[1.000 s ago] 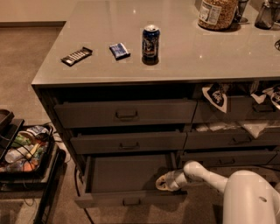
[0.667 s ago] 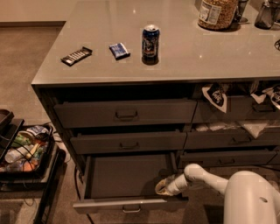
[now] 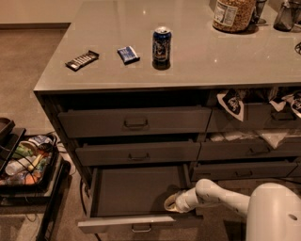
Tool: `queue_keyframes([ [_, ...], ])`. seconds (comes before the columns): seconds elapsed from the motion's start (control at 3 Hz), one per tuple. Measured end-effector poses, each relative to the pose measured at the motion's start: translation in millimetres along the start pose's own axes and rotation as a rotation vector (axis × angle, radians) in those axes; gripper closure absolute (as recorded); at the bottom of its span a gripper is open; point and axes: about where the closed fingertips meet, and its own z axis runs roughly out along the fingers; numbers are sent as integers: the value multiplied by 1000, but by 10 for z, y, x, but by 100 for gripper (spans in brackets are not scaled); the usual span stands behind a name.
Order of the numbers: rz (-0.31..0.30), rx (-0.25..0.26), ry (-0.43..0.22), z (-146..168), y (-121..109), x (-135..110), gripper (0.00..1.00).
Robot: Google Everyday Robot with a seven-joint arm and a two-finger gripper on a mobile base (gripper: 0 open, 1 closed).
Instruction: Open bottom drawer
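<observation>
The bottom drawer [image 3: 138, 224] of the left stack stands pulled far out, its plain dark grey inside [image 3: 136, 190] showing, with a small centre pull on its front. Two taller-fronted grey drawers [image 3: 134, 123] sit above it, slightly out. My gripper [image 3: 171, 203] is inside the drawer at its right side, near the front, at the end of my white arm [image 3: 221, 196] that comes in from the lower right.
On the grey counter [image 3: 197, 61] lie a dark can [image 3: 161, 45], a blue packet [image 3: 128, 54], a dark bar [image 3: 82, 60] and a jar [image 3: 233, 14]. The right stack [image 3: 249, 150] holds white cloths. A cart with items [image 3: 26, 162] stands left.
The bottom drawer has slid further out toward me, and my gripper has moved with it.
</observation>
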Motion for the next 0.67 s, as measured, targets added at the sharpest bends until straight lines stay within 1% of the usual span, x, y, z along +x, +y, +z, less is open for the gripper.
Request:
queue_keyframes([
  [0.33, 0, 0, 0, 0, 0, 0, 100],
  [0.67, -49, 38, 9, -155, 33, -144, 100],
])
